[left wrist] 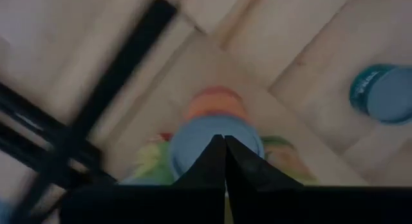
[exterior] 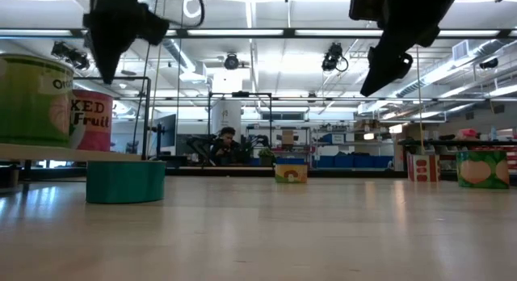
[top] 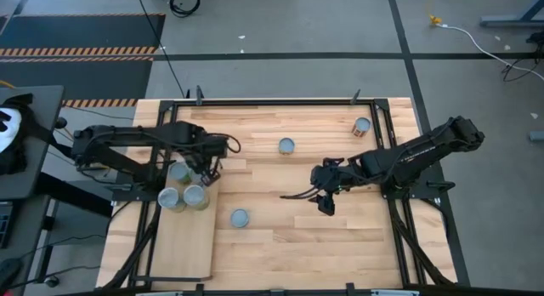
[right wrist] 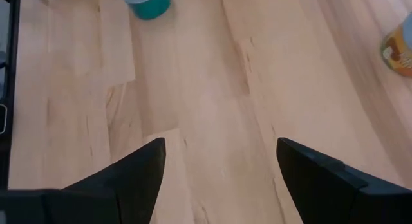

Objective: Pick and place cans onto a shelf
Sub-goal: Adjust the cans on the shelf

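Four cans stand upright, close together, on the far end of the pale shelf at the table's left. My left gripper is shut and empty; it hangs just above and to the right of them. In the left wrist view its closed fingertips are over a grey-lidded can among red and green ones. My right gripper is open and empty above bare table right of centre; it also shows in the right wrist view. Three more cans stand on the tabletop: near centre, far centre and far right.
The shelf's thin black frame runs along its left side. The table's own black frame borders the far edge. In the low view a teal can stands beside the shelf's edge. Bare planks lie between the arms.
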{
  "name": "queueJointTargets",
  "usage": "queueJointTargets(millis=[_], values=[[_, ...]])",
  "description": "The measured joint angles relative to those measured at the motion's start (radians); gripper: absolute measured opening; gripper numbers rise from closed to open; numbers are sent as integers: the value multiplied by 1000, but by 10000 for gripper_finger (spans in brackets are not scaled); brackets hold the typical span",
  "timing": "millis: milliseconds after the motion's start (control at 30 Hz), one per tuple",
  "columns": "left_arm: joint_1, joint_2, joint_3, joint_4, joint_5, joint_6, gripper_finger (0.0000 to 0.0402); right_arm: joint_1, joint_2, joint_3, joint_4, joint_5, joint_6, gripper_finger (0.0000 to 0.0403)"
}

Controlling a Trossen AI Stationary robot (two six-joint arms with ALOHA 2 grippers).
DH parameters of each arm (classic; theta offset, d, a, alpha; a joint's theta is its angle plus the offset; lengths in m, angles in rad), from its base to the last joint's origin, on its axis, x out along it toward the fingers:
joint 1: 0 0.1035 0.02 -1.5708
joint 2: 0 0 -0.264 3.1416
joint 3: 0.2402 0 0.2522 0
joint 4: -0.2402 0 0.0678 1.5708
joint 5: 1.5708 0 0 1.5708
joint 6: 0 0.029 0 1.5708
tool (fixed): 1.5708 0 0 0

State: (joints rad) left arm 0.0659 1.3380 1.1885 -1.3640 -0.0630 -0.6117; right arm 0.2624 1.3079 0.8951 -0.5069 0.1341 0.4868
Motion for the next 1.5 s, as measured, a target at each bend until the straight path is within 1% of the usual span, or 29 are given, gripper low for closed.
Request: queueJointTargets(millis=[67,167,233,400,600,867,1033,1200,1300,1400,1500], values=[[12,-5,-51,6,31,-31,3,10,0,0,-10,0,22,303],[16,-5,-116,24,38,-62,2,27,0,0,-33,1,47,303],[10,-6,-135,32,38,-76,2,37,0,0,-39,2,53,303],[-4,-7,-140,50,29,-84,1,45,0,0,-50,2,53,303],[25,-7,-140,73,-10,-84,1,45,0,0,-51,3,61,303],[29,-7,-140,75,-22,-84,1,45,0,0,-50,-4,69,303],[30,-34,-140,73,-37,-89,1,45,0,0,-50,-5,71,303],[30,-97,-114,43,-68,-131,2,45,0,0,-49,-5,71,303],[23,-131,-94,-27,-62,-173,2,45,0,0,-49,-5,71,303],[1,-168,-95,-114,-22,-236,2,45,0,0,-48,-5,71,303],[-21,-210,-114,-166,32,-304,2,44,0,0,-47,-5,71,303]])
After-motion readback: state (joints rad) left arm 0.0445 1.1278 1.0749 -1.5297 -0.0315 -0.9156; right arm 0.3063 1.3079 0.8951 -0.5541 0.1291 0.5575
